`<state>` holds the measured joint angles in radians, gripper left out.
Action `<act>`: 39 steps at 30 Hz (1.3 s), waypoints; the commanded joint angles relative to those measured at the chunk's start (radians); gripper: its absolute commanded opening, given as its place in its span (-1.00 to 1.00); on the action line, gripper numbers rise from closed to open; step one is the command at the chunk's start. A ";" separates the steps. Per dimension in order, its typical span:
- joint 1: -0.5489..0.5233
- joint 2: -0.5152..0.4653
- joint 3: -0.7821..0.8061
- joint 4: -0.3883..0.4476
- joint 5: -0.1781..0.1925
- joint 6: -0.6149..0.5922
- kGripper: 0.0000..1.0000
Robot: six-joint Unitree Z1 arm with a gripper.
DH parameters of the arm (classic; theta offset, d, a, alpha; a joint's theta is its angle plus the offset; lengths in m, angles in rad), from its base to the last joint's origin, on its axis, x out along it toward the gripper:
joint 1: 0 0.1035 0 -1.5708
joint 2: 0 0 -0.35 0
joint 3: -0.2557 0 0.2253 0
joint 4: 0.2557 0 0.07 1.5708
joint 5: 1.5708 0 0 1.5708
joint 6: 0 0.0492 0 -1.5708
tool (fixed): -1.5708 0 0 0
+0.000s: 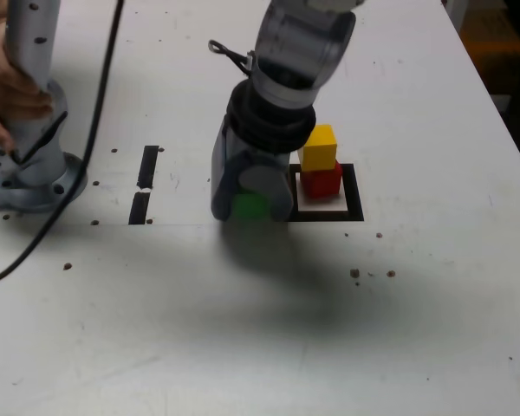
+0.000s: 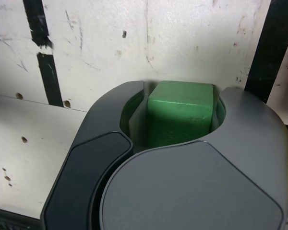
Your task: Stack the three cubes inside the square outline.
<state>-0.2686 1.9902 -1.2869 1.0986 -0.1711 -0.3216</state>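
Observation:
A yellow cube [image 1: 320, 146] sits on top of a red cube [image 1: 321, 181], and both stand inside the square outline [image 1: 354, 201] of black tape. My gripper [image 1: 251, 201] is low over the table just to the exterior view's left of that outline, shut on the green cube [image 1: 250, 205]. In the wrist view the green cube [image 2: 181, 112] fills the gap between the two grey jaws of the gripper [image 2: 177, 115]. The gripper body hides the outline's near-left corner.
Two short black tape strips [image 1: 145, 183] lie on the white table to the exterior view's left. The arm's base [image 1: 30, 173] stands at the far left, with a person's hand [image 1: 4, 87] on it and a black cable running past. Small holes dot the tabletop.

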 commanded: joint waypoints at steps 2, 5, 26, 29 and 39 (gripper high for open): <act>0.003 -0.038 0.002 0.032 0.014 0.005 -0.61; 0.012 -0.070 -0.015 0.102 0.032 0.006 -0.62; 0.123 0.028 -0.610 0.524 0.028 0.038 -0.62; 0.123 0.080 -0.641 0.524 0.027 0.037 -0.62; 0.144 0.131 -0.640 0.524 0.023 0.040 -0.62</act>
<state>-0.1309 2.1169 -1.9303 1.6089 -0.1450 -0.2837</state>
